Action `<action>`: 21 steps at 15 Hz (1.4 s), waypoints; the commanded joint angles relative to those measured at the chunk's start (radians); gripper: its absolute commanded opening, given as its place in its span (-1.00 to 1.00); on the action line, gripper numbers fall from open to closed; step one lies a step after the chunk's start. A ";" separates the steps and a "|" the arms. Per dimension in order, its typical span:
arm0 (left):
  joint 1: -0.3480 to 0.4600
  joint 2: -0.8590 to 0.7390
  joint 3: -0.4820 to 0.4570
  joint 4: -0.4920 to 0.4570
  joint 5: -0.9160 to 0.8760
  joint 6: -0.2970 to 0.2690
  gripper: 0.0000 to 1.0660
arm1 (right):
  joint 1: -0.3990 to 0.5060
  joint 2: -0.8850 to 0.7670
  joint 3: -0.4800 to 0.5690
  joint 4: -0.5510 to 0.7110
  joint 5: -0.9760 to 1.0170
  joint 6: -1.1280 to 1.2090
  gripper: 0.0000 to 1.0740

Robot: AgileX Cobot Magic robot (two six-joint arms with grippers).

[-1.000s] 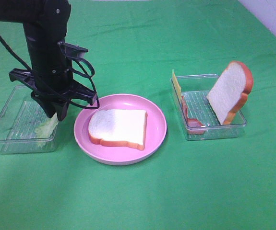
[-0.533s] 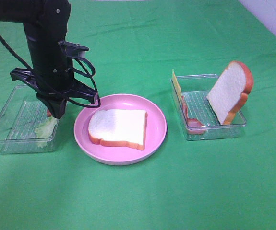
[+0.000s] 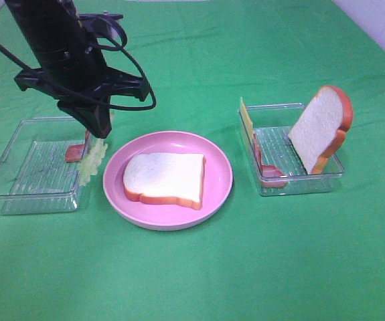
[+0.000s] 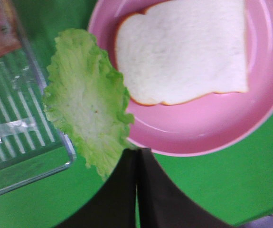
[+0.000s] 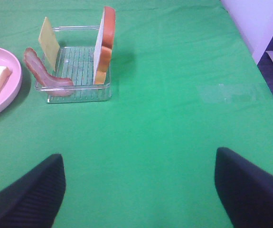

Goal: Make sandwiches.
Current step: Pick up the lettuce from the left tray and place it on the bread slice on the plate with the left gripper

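At the left of the high view sits the clear left tray (image 3: pixel 8 144). In it lies a reddish-brown piece (image 3: pixel 73 154) that my arm partly covers, and it looks like a ham strip. Just right of it, above the tray's near right corner, my left gripper (image 4: pixel 136 156) has its jaws pressed together on one edge of the lettuce leaf (image 4: pixel 86 102). I hold it by the rim so the leaf hangs free below the fingers and can be laid flat. The pinch itself is hidden from the high camera, and only the wrist view shows it. The leaf dangles between tray and pink plate (image 3: pixel 220 190), clear of both as far as I can judge. In the middle of the frame the plate carries one bread slice (image 3: pixel 165 177) lying flat, the base on which I judge the lettuce belongs. At the right, the right tray (image 3: pixel 299 188) keeps the other parts standing so each can be gripped by an edge. The cheese square (image 3: pixel 246 117) leans on the left wall and is seen almost edge-on. The ham strip (image 3: pixel 270 174) curls low and is blurred by the clear wall. The second bread slice (image 3: pixel 321 130) leans upright. My right gripper (image 5: pixel 138 156) is outside the high view. Its own camera shows the fingers spread wide over bare green cloth (image 5: pixel 174 118), holding nothing, well apart from that tray.
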 commanded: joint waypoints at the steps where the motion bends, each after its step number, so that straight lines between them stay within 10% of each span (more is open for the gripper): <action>1: -0.006 -0.018 -0.006 -0.187 -0.047 0.103 -1.00 | -0.003 -0.011 0.004 -0.001 -0.011 -0.016 0.50; 5: -0.010 0.052 -0.006 -0.547 -0.189 0.353 -1.00 | -0.003 -0.011 0.004 -0.001 -0.011 -0.016 0.50; 9: -0.010 0.176 -0.006 -0.677 -0.233 0.513 -1.00 | -0.003 -0.011 0.004 -0.001 -0.011 -0.016 0.50; 16: -0.003 0.176 -0.006 -0.244 -0.231 0.201 -1.00 | -0.003 -0.011 0.004 -0.001 -0.011 -0.016 0.50; 21: -0.003 0.203 -0.006 -0.217 -0.208 0.188 -1.00 | -0.003 -0.011 0.004 -0.001 -0.011 -0.016 0.50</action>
